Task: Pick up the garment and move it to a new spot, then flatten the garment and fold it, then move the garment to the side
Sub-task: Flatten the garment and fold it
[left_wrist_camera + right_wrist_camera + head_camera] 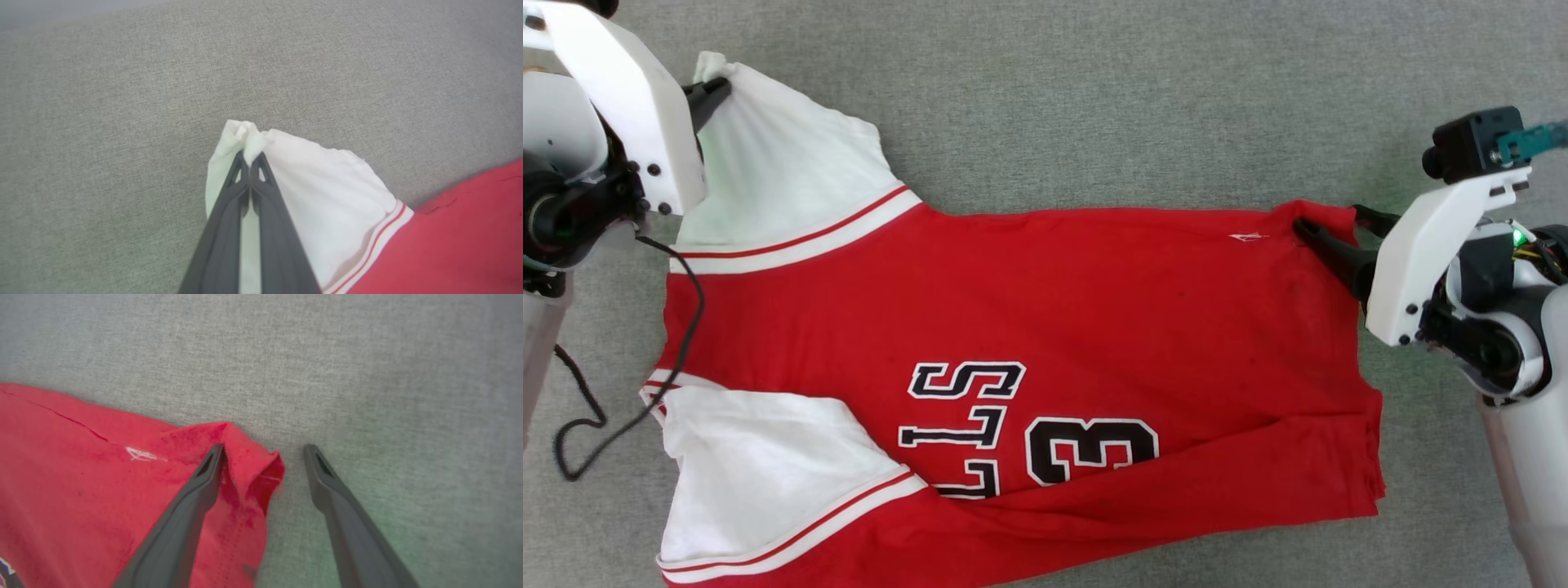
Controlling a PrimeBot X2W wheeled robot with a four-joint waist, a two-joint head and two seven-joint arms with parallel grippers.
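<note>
The red garment [1054, 310] lies spread sideways on the grey cloth surface, collar end to the left, hem to the right, with black letters and a "3" facing up. My left gripper [719, 86] is shut on the tip of the far white sleeve [327, 192], pinching a bunch of fabric [250, 141] between its fingers. My right gripper [1327, 224] stands open at the far hem corner [249, 461]: one finger rests on the red cloth, the other sits on bare surface beside it. The near white sleeve [768, 474] lies flat at the lower left.
A grey fabric surface [1094, 98] stretches all around the shirt, with bare room beyond its far edge. A loose black cable [621, 408] hangs from my left arm over the shirt's left edge.
</note>
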